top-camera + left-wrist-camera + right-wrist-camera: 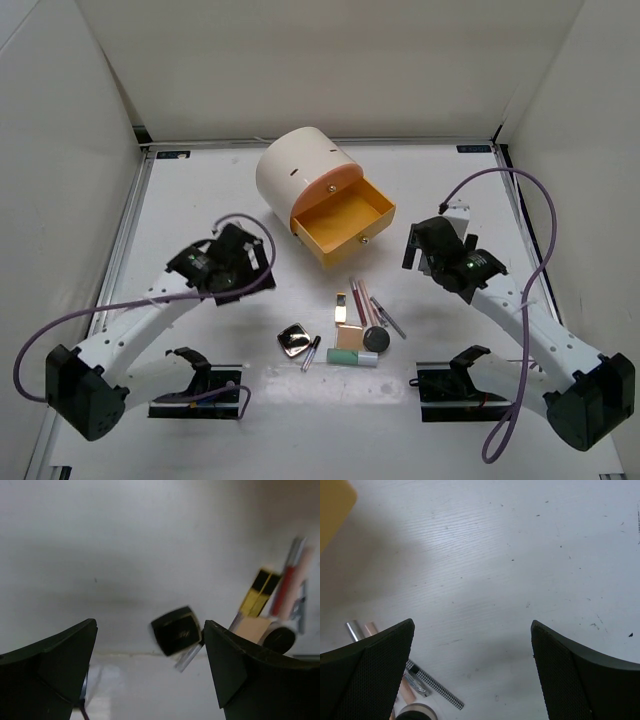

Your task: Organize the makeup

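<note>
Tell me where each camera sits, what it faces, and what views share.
Top external: above and behind the arms, looking down at the table; both arms show.
Left wrist: rides that wrist, facing the square compact past its open left hand.
Right wrist: rides that wrist, facing table and pencils; open right hand shows.
Shared: top and left wrist both show the square compact.

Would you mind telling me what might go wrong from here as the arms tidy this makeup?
The thin pencils, tan pad and round compact lie bunched together, so closing on one may drag its neighbours. The pencils lie flat and could slip out of a grip. The right gripper, open, hangs near the pulled-out orange drawer and might bump it.
</note>
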Available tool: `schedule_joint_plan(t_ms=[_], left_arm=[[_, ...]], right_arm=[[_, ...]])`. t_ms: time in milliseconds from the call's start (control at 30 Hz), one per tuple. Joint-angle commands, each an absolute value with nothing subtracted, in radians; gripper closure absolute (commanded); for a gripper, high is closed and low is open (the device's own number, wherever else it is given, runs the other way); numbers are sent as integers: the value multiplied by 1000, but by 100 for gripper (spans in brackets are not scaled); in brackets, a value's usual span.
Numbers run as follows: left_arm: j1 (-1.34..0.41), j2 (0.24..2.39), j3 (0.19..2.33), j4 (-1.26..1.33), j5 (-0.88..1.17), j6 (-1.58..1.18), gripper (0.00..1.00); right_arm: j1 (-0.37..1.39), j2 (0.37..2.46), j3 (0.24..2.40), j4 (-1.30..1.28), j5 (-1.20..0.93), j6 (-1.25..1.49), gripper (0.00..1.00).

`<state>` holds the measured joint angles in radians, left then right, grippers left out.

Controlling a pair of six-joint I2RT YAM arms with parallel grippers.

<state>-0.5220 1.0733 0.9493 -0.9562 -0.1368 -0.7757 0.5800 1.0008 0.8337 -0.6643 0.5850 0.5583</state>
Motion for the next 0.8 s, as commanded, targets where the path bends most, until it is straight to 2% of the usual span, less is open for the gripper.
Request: schedule_joint_plan(t_ms=[0,167,233,433,767], left_arm=[[-688,1067,864,-969,-149,-1038,2],[-973,1242,887,-927,-196,-1218,2],[-1018,1331,905,-930,-204,-1258,2],[-1071,1382,848,-804,-189,-1362,2],[-1123,1381,821,-877,-255,-1566,2]], right_arm=[[552,1015,827,-666,651,614,1],[525,1019,818,-656,589,601,1],[515,1003,813,-663,586,595,1],[496,933,788,-675,558,583,1],[497,914,778,-687,546,561,1]])
